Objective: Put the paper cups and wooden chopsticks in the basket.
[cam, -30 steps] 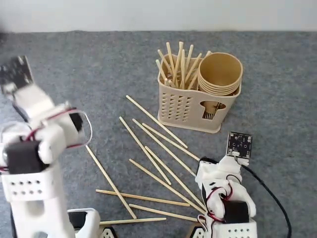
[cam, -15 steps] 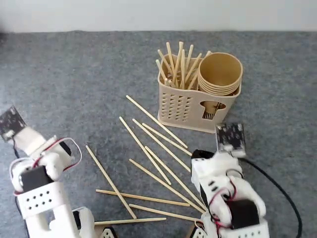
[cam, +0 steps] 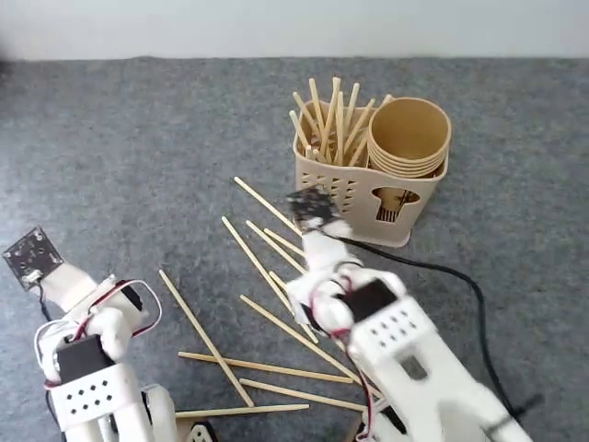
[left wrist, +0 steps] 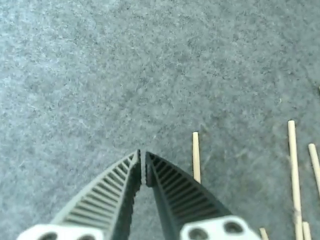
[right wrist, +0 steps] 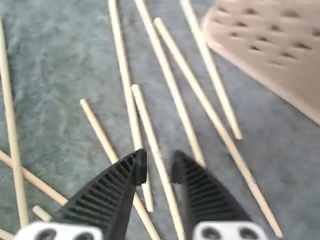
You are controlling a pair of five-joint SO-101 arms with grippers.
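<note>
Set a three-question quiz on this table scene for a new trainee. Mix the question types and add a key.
1. True or false: the paper cups sit stacked inside the basket.
2. Pick one: the right gripper hangs over A) loose chopsticks, B) paper cups, C) basket.
3. Fill in the blank: the left gripper has its fingers ____ (open or shut).

Key: 1 true; 2 A; 3 shut.
</note>
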